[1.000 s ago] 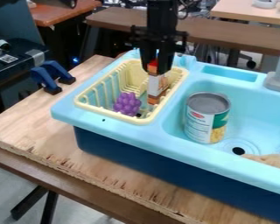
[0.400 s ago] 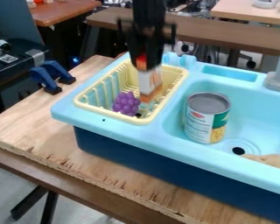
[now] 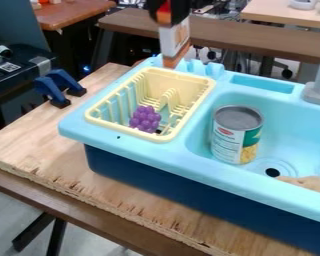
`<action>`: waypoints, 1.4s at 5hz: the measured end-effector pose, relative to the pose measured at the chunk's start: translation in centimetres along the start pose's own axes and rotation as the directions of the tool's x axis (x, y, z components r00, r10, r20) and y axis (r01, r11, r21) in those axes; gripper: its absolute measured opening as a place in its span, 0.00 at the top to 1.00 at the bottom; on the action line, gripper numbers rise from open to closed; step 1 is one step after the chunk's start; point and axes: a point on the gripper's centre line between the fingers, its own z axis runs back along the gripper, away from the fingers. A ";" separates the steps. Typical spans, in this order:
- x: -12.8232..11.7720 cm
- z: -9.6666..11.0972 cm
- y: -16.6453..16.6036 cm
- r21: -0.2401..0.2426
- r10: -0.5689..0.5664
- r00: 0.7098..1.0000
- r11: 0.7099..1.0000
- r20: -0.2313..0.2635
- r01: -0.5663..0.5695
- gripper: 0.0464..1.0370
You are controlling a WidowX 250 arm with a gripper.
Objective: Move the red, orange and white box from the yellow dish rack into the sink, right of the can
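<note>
- At upper centre, the gripper (image 3: 168, 15) is pinching the orange-and-white box (image 3: 175, 39) by its top end.
- The box's long axis is hanging nearly upright, below the gripper.

gripper (image 3: 168, 14) lifted 1 orange-and-white box (image 3: 174, 38) — out of yellow basket (image 3: 176, 81)

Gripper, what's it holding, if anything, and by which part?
The gripper holds a box by its upper end, where the red shows.
</note>
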 end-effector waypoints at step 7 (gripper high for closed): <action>-3.0 -8.6 -15.4 -0.247 -0.088 0.984 0.968 -0.155 0.047 0.66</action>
